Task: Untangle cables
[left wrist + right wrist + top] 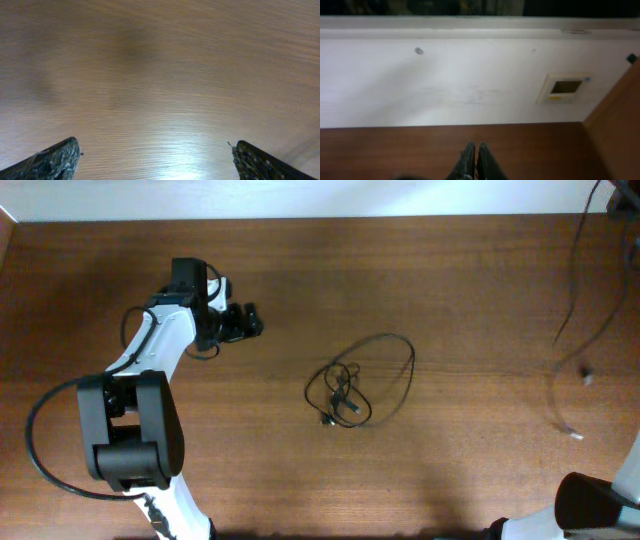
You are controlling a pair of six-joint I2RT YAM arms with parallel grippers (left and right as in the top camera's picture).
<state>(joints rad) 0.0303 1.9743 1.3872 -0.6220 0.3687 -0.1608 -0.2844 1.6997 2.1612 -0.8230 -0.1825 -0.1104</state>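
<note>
left arm (150, 370): white and black, moving over the left side of the surface (450, 270), reaching up and to the right

left end effector (248, 320): fingers spread wide apart with nothing between them. The wrist cam (156, 145) just shows bare wood grain between the two dark tips.

cables (343, 390): thin black tangle lying pretty much mid-surface. One big loop bulges to the upper right, and the messy little knot of smaller loops sits at its lower left. It's well apart from the left end effector, off to its right and a bit nearer the front edge, and nothing is touching it.

loose cords (565, 330): thin dark lines down the far right side, with small light plug ends. They're well apart from the tangle.

right arm (600, 505): only the base shows, in the lower right corner

right end effector (474, 160): fingers pressed together and holding the loose cords. It's aimed at a white wall (445, 85) past the surface edge, with a small square panel (565, 87) on it.
</note>
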